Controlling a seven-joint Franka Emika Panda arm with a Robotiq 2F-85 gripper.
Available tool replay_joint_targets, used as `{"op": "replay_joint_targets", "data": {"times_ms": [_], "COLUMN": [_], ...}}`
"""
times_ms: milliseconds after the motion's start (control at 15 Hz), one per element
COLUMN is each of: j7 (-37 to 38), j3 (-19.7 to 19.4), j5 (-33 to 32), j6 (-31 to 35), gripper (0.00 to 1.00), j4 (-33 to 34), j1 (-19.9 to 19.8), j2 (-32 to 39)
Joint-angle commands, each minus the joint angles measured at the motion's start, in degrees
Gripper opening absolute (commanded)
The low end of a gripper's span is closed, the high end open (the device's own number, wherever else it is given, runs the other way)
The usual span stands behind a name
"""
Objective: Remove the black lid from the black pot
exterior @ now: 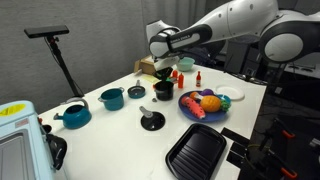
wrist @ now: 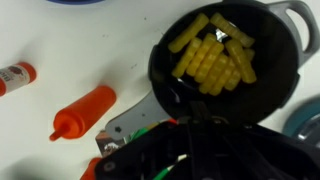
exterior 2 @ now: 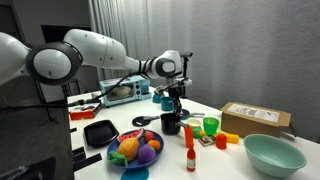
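Note:
The black pot point(exterior: 163, 91) point(exterior 2: 171, 124) stands uncovered on the white table, and in the wrist view point(wrist: 225, 60) it holds yellow toy food. The black lid point(exterior: 152, 121), a flat disc with a small knob, lies on the table in front of the pot, apart from it; it also shows in an exterior view point(exterior 2: 142, 121). My gripper point(exterior: 163, 74) point(exterior 2: 174, 104) hangs just above the pot. In the wrist view its fingers point(wrist: 193, 108) sit close together over the pot's near rim, with nothing seen between them.
Two teal pots point(exterior: 112, 98) point(exterior: 73, 116), a black grill pan point(exterior: 197, 152), a blue plate of toy food point(exterior: 186, 108), red bottles point(exterior: 178, 75) point(wrist: 85, 110), a green cup point(exterior 2: 210, 126), a teal bowl point(exterior 2: 272, 153), a cardboard box point(exterior 2: 255, 118).

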Motion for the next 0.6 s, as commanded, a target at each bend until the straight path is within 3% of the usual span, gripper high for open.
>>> {"op": "replay_joint_targets", "data": {"times_ms": [0, 200, 267, 400, 533], "j7": [-2.68, -4.18, -4.71, -4.51, -4.24], "j3": [1.77, 2.38, 2.55, 2.33, 2.40], "j5": [2.16, 2.88, 2.90, 2.20, 2.17], "j6": [-2.03, -2.80, -4.18, -6.05, -7.28], "gripper": [0.00, 0.00, 0.26, 0.34, 0.50], "j4": [1.95, 2.54, 2.36, 1.74, 1.46], "j1": [-1.29, -1.19, -1.07, -0.68, -0.59], "j2": [-3.91, -5.72, -5.96, -6.01, -5.35]}}
